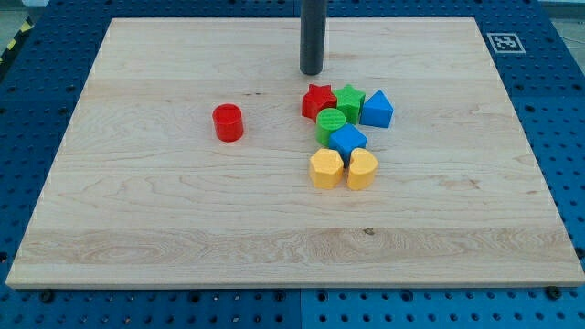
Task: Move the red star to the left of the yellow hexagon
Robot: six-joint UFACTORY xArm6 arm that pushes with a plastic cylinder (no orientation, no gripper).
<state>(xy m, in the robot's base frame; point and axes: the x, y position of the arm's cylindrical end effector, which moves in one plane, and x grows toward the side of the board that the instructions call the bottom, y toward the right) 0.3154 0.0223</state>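
Just beyond the cluster, my tip (312, 72) rests on the counter (137, 210); a bare rod, this tool grasps nothing. Red star (317, 100) lies immediately near-side of the tip, at the cluster's far-left corner, touching the green star (349, 100) on its right. Yellow hexagon (325, 169) sits nearer still, beyond the green cylinder (331, 124). Judged: the star must travel nearward and leftward, so pushing from the far-right side suits.

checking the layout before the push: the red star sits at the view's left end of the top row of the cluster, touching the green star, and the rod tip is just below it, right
Not quite. The camera view shows my tip just above the red star block, toward the view's top, not below it. The rest holds: the red star is at the left end of the top row, against the green star block.
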